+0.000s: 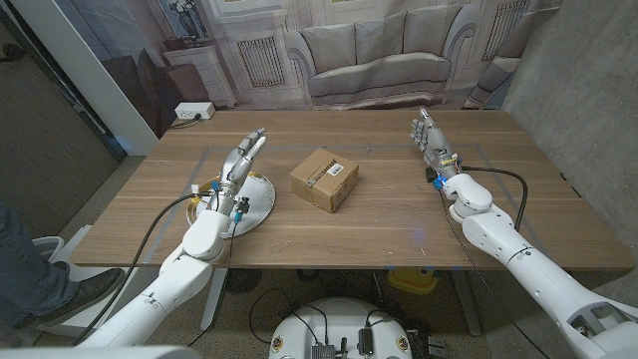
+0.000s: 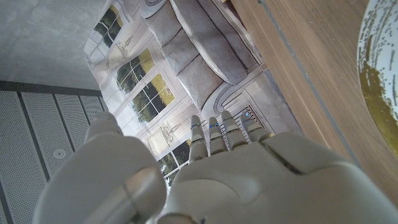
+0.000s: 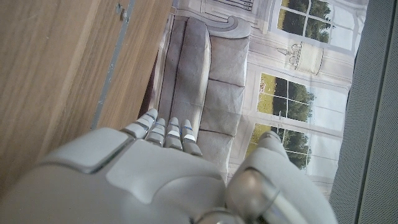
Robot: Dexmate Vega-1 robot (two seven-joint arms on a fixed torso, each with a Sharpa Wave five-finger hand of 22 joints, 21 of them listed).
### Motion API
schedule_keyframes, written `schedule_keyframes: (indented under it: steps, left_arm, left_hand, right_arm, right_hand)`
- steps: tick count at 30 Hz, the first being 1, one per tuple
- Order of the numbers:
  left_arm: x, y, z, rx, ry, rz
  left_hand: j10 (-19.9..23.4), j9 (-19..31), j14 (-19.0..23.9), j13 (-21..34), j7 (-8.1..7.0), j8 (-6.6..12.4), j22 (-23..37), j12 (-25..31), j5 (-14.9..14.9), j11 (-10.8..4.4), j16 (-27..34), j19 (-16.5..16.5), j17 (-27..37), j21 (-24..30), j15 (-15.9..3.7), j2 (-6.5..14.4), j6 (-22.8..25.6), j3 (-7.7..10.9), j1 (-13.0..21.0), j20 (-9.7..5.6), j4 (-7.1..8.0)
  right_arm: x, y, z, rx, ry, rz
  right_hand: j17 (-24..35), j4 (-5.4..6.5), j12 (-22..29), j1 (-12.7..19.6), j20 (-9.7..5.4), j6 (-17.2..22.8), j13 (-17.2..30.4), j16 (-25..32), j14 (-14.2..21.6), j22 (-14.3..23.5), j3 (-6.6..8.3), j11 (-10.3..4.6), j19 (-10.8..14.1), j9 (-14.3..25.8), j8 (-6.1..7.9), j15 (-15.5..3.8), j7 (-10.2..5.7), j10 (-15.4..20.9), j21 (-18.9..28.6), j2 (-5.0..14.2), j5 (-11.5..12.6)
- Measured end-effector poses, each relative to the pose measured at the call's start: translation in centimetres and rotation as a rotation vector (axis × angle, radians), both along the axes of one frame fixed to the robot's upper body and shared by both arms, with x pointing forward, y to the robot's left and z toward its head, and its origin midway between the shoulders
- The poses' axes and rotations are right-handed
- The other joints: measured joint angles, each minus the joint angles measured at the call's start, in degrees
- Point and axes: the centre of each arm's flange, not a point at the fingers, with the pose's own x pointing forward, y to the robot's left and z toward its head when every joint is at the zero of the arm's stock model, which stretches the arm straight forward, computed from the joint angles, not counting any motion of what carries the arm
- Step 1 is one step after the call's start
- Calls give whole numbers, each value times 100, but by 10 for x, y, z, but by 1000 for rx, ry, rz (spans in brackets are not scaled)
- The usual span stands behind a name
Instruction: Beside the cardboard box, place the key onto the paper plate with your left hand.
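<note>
From the head view, the cardboard box [image 1: 324,179] sits near the middle of the wooden counter [image 1: 399,214], turned at an angle, with a pale label on its top. To its left in the frame lies the paper plate [image 1: 257,202], white with a gold pattern, close to the box but not touching it. The left robot hand [image 1: 242,160] reaches over the plate's far edge, fingers stretched out and apart, grasping nothing. I cannot make out the key anywhere on the plate or the counter; the arm covers part of the plate. In the upper right of the frame the right robot hand [image 1: 431,135] stands above the counter, fingers extended and released as well. A person's leg and shoe [image 1: 40,279] show at the lower left edge. In the left wrist view, the palm of the left robot hand [image 2: 217,174] fills the lower part, fingers straight, with the plate's rim [image 2: 373,74] at the right edge. In the right wrist view, the right robot hand [image 3: 149,168] shows its fingers extended beside the counter [image 3: 56,74].
</note>
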Motion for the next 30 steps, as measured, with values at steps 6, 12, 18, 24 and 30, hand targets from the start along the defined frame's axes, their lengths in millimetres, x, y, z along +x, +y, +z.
schedule_keyframes:
  steps: [6, 12, 18, 24, 30]
  left_arm:
    - [-1, -2, 1, 8, -14, 5]
    - [0, -6, 1, 19, -22, 7]
    - [-2, -8, -2, 21, -24, 14]
    - [-8, -7, -5, 29, -30, 36]
    - [-12, -5, -6, 39, -31, 56]
  left_hand:
    - [-9, 0, 0, 0, 18, 0, 0, -34, 0, 9, 0, -20, 0, 0, 0, -7, 79, 6, 83, 21, -40]
    - [-9, -1, 0, 0, -14, 0, 0, -34, 0, 9, -25, -51, 0, 0, 0, -20, 111, 46, 159, -10, -84]
    - [-40, -1, 0, -1, -13, 0, 0, -55, 0, 40, -37, -51, 0, 0, 0, -22, 172, 54, 279, -10, -149]
    - [-40, -1, 0, -1, 20, 0, 0, -55, 0, 39, -37, -50, 0, 0, 0, -45, 204, 87, 362, -10, -213]
    - [-40, -1, 0, -1, 28, 0, 0, -54, 0, 39, -37, -50, 0, 0, 0, -52, 274, 94, 504, -10, -268]
  right_arm:
    - [-2, -1, -1, 4, -2, -6]
    - [-5, -3, -1, 8, -3, -16]
    - [-7, -5, -2, 13, -2, -27]
    - [-8, -6, -1, 14, -4, -33]
    - [-8, -7, -1, 13, -3, -34]
  right_hand:
    - [0, 0, 0, 15, 0, 0, 0, 0, 0, 0, 0, 0, 0, 0, 0, 0, 0, 0, 0, 15, 0]
    - [0, 0, 0, 15, 0, 0, 0, 0, 0, 0, 0, 0, 0, 0, 0, 0, 0, 0, 0, 15, 0]
    - [0, -25, 0, 15, 0, 0, 0, 0, 0, 0, 22, 0, 0, 0, 0, 0, 0, 0, 0, 14, 0]
    - [0, -48, 0, 15, 0, 0, 0, 0, 0, 0, -1, 0, 0, 0, -2, -1, 0, 0, 0, 14, 0]
    - [0, -47, 0, 15, 0, 0, 0, 0, 0, 0, -1, 0, 0, 0, -2, -1, 0, 0, 0, 14, 0]
